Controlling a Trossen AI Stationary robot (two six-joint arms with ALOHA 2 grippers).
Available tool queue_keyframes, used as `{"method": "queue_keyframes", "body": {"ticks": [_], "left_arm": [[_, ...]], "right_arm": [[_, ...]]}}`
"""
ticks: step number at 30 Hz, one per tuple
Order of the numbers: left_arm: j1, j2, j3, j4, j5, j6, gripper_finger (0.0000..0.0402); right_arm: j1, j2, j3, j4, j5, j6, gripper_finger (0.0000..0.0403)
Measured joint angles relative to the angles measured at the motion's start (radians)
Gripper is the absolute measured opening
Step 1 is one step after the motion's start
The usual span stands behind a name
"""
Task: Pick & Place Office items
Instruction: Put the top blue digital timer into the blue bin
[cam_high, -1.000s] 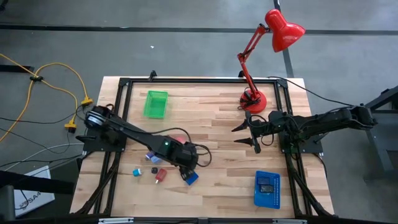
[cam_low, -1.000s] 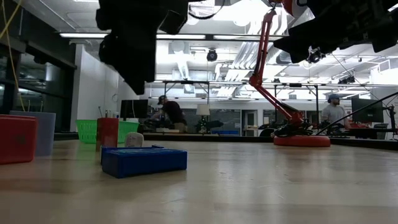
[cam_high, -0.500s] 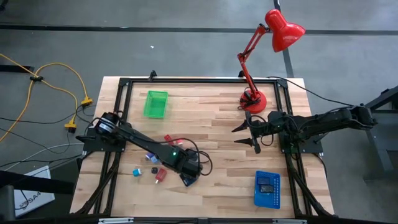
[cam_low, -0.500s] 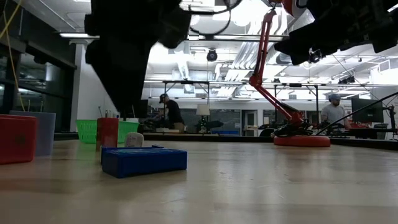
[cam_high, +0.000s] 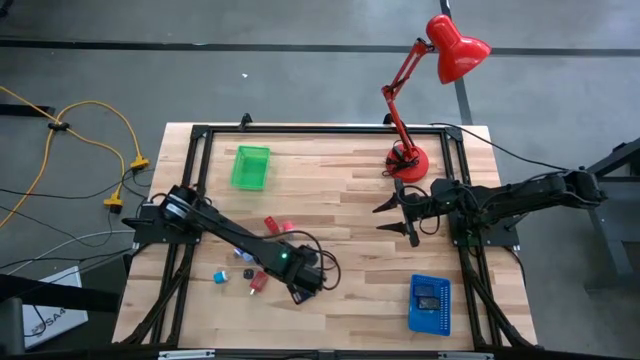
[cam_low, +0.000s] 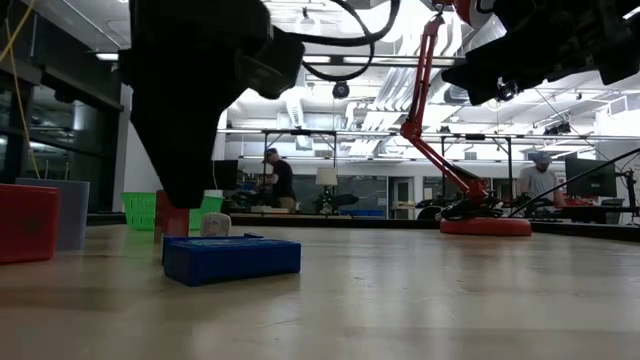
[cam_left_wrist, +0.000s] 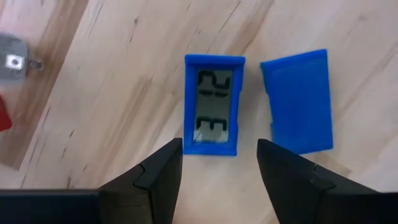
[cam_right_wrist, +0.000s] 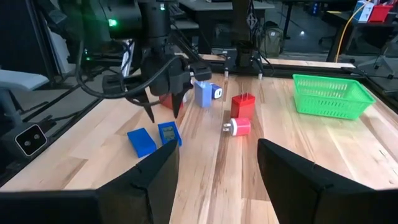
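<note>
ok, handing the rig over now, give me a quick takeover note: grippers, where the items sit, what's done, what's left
Left gripper: open, low over the blue clock, fingers either side of its near end, not gripping.
Right gripper: open, empty, parked mid-air near the lamp base.
Items: blue block lies beside the clock; the red block, red plug and the others lie loose on the table's left half.
Done: green tray looks empty; blue tray holds something I can't make out.
Left: close on the clock, place it, then the rest.
</note>
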Motion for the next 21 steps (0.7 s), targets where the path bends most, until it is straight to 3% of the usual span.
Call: {"method": "queue_keyframes", "body": {"ticks": [21], "left_arm": [[-0.001, 0.039, -0.002, 0.018, 0.0, 0.063, 0.0199]], "right_arm": [[0.0, 0.0, 0.0, -0.01, 0.0, 0.0, 0.0204]]}}
